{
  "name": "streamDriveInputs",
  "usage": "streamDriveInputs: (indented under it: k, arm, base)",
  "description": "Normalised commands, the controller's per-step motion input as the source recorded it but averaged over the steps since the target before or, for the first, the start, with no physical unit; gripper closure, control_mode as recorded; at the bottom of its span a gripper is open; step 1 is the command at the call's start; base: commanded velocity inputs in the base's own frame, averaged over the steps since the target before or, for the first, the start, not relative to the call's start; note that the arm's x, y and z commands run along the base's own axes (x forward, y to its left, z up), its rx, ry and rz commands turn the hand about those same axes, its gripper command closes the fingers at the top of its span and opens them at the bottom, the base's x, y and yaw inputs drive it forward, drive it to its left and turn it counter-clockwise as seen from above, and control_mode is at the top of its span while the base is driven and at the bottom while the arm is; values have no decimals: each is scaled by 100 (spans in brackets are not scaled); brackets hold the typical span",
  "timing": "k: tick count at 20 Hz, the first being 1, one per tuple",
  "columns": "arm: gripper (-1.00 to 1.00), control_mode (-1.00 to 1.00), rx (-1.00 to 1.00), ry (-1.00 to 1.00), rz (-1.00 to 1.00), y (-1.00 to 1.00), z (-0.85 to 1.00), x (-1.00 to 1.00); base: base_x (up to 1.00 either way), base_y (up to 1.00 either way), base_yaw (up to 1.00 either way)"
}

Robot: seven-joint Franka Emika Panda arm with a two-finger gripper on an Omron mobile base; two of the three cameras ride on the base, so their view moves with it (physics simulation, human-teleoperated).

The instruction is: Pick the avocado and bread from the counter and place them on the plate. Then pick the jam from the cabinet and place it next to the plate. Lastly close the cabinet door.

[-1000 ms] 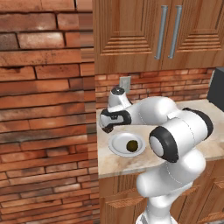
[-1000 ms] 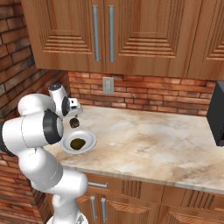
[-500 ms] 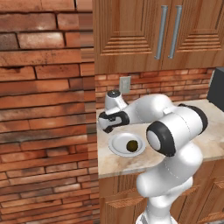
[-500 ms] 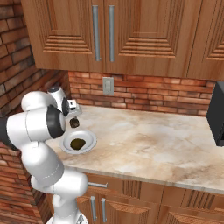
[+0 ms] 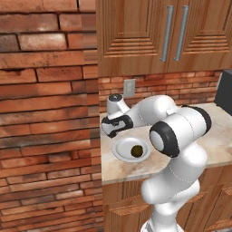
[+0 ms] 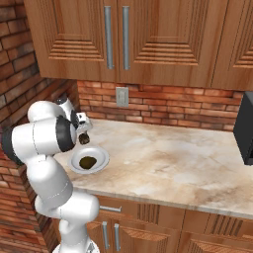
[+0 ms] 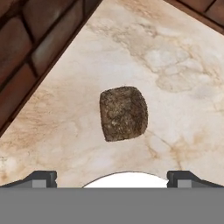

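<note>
Beige mottled stone table point(image 6: 168, 158) set on brown wooden base cupboards, bounded by a red brick wall at the rear and at the left end. The white round plate point(image 5: 120, 149) rests directly on the table near its left front corner; a small dark round item point(image 5: 136, 150) lies inside the plate, roughly at its centre. In the hand view, a brown, rough-textured, squarish piece of bread point(image 7: 123, 113) lies flat on the bare stone close to the brick corner, just beyond the plate's white rim point(image 7: 127, 179) and apart from it. A dark box-shaped appliance point(image 6: 245, 129) stands at the table's right end.
</note>
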Motion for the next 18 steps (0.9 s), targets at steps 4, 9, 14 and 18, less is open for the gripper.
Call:
streamDriveInputs:
  k: [4,9,14,18]
  arm:
    - [-100,-100,-3,0,0,7,-8,13]
    - [-100,-100,-2,0,2,2,-5,15]
    - [-100,-100,-1,1,1,0,-7,11]
    - [-100,-100,-1,4,1,0,-15,13]
  base:
    - [0,0,0]
    - [0,0,0]
    - [0,0,0]
    - [0,0,0]
